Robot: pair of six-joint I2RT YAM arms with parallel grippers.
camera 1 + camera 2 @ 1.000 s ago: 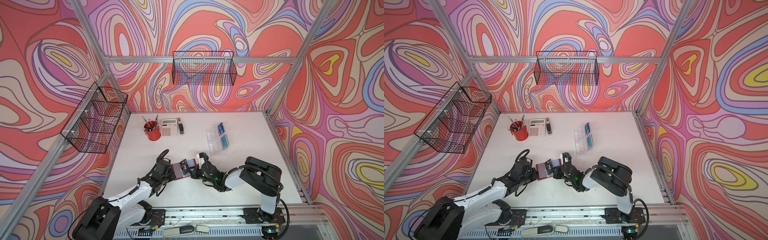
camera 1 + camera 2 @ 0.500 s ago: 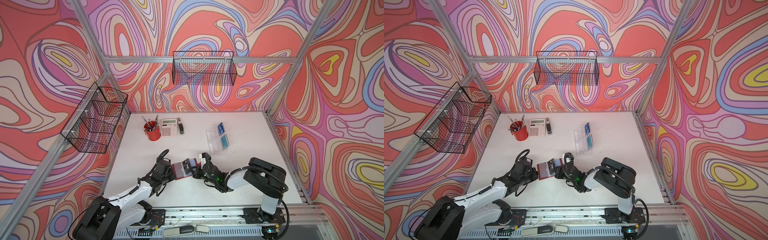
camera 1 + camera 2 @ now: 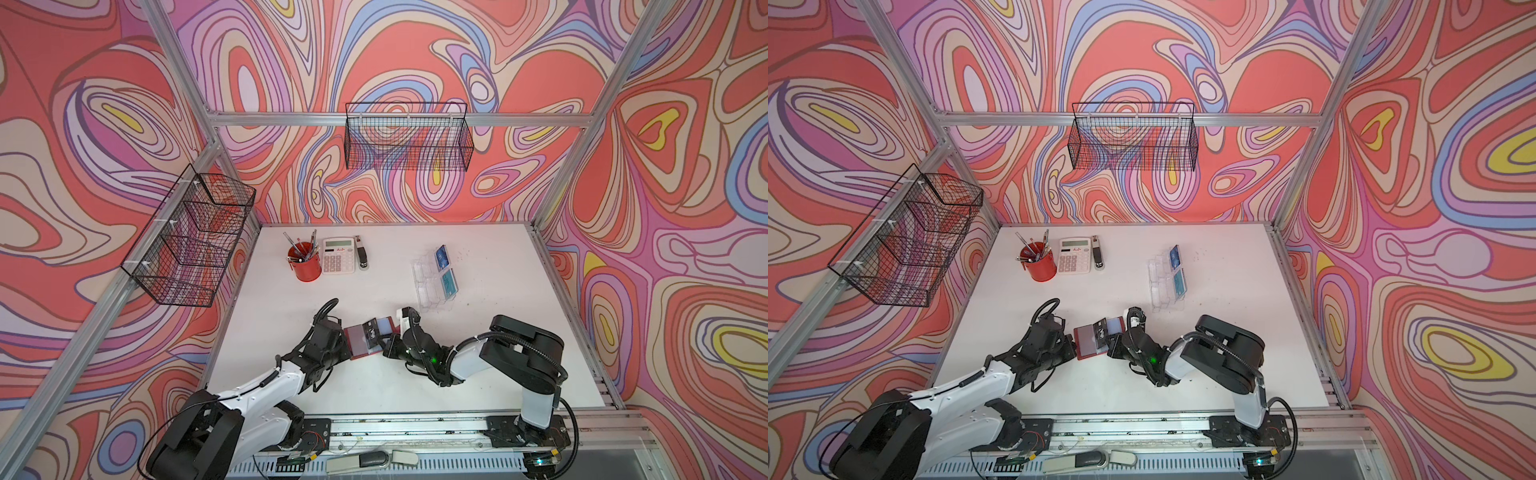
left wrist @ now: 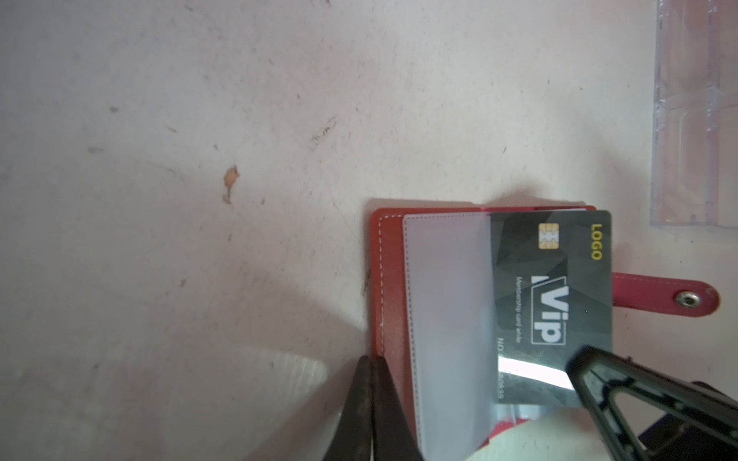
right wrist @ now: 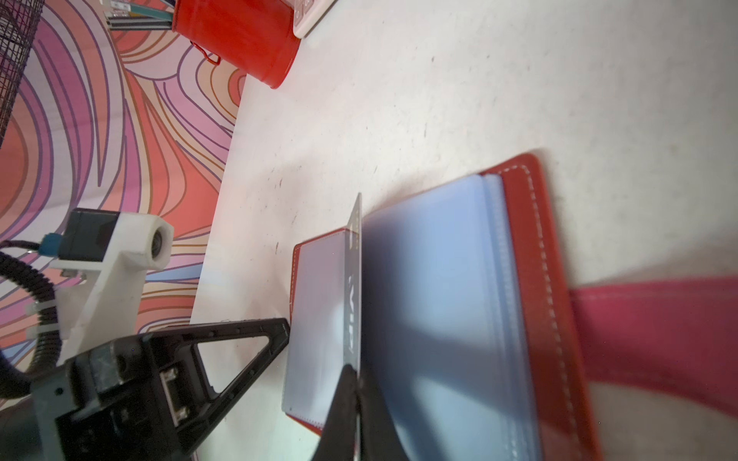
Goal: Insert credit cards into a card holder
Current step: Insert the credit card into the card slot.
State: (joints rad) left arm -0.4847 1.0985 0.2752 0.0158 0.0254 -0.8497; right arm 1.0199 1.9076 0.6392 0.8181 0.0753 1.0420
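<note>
**VIP card at the sleeve, both grippers closed**

A white table (image 3: 478,365) sits inside swirl-print walls. The red holder (image 4: 393,279) lies open and flat between the two grippers. The left gripper (image 4: 371,365) has its jaws pressed together on the edge of the holder's cover. The right gripper (image 5: 356,375) is clamped on a corner of the VIP card (image 4: 559,279). One long edge of the card meets a cloudy sleeve (image 4: 447,319). Two blue cards (image 3: 449,284) stand in the clear stand (image 3: 424,282), well apart.
</note>
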